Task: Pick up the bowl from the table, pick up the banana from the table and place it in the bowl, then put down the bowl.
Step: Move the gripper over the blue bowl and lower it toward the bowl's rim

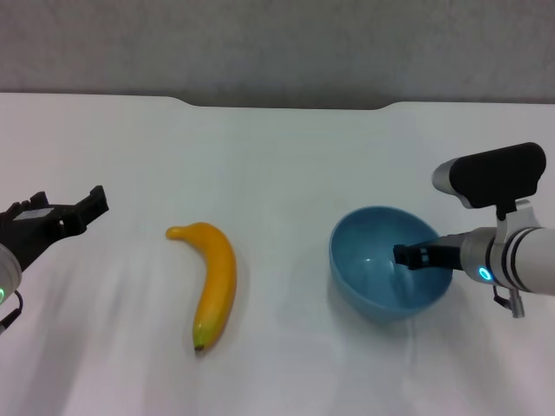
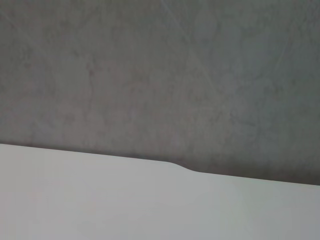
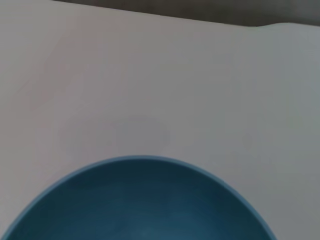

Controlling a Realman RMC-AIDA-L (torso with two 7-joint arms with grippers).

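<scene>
The bowl [image 1: 389, 276] sits in the lower right part of the head view, light blue, glossy and deep, its opening tipped slightly toward the camera. It appears to rest on the tabletop [image 1: 286, 165], though whether its base is fully down cannot be confirmed. In the right wrist view the bowl [image 3: 145, 200] fills the lower half of the frame, its rim arcing across bare white tabletop [image 3: 150, 75].

The right gripper [image 1: 420, 256] enters from the right edge of the head view, and its dark jaws reach over the bowl's right-hand rim into the interior. One jaw member is seen inside the bowl; the other cannot be made out, so whether the jaws are clamped on the rim or standing apart cannot be told.

The banana [image 1: 213, 281] lies flat on the tabletop at lower centre-left of the head view, well apart from the bowl. It is yellow-orange and curved, with its stem end pointing toward the upper left and its greenish tip with a small dark end toward the bottom of the frame. Nothing touches it.

The left gripper [image 1: 80, 211] is at the left edge of the head view, well apart from the banana, its black jaws pointing toward frame centre and holding nothing. The jaws stand fully open.

The left wrist view shows only the tabletop [image 2: 125, 200], its far edge with a shallow notch, and a grey wall [image 2: 160, 75] behind.
</scene>
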